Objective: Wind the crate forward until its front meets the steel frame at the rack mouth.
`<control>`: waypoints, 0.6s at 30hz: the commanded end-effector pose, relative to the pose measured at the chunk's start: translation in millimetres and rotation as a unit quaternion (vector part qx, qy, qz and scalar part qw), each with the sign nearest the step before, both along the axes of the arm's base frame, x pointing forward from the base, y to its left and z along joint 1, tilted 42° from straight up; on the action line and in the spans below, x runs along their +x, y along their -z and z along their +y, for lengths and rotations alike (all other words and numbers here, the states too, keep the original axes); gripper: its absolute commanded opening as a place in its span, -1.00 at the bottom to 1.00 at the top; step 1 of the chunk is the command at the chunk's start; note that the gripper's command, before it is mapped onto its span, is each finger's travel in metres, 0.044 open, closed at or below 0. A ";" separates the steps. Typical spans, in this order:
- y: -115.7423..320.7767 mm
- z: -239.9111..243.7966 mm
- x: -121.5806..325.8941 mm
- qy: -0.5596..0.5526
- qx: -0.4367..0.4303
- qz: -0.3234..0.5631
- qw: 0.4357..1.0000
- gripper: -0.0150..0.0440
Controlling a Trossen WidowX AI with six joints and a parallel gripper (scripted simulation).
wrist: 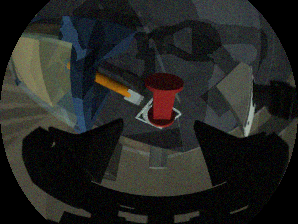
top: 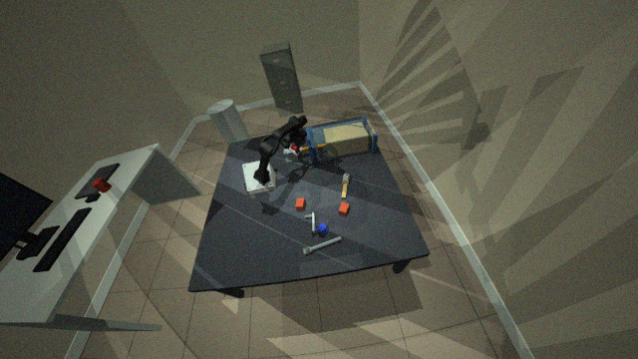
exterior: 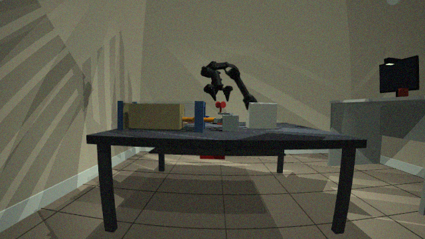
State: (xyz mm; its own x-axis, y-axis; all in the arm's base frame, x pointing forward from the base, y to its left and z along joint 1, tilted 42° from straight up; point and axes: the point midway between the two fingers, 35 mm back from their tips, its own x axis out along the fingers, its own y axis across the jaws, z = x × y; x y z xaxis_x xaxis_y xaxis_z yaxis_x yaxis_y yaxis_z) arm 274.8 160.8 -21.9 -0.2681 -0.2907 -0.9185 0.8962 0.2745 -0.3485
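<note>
The tan crate [top: 349, 136] [exterior: 156, 116] [wrist: 35, 70] sits flat inside the clear-panelled cubby. Its front stands a gap back from the blue frame [exterior: 198, 116] [wrist: 82, 95] at the mouth. An orange strap [exterior: 189, 119] [wrist: 112, 84] runs from the crate through the frame towards the pale winch [top: 289, 152] [exterior: 230, 123]. A handle with a red knob [top: 295, 148] [exterior: 220, 105] [wrist: 163, 97] stands on top of the winch; its key is hidden. My gripper [exterior: 221, 100] [wrist: 158, 123] is open and empty, pointing down with its fingertips just above the red knob.
On the bench [top: 239, 249] lie a yellow-handled tool [top: 345, 186], two red blocks [top: 300, 203] [top: 344, 208], a white crank with a blue knob [top: 323, 227] and a long grey tool [top: 324, 244]. A white base plate [top: 250, 183] lies under the arm.
</note>
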 end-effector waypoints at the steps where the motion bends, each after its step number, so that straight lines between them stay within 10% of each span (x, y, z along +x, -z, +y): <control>1: 6.0 -7.6 -1.9 -0.002 -0.002 0.001 1.000 1.00; 18: 25.8 -26.5 -6.5 -0.002 -0.003 0.001 1.000 1.00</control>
State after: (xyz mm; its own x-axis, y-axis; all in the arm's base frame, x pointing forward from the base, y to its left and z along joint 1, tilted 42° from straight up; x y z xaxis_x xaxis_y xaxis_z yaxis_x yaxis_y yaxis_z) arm 271.0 141.1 -42.9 -0.2666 -0.2913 -0.9187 0.8968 0.2743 -0.3472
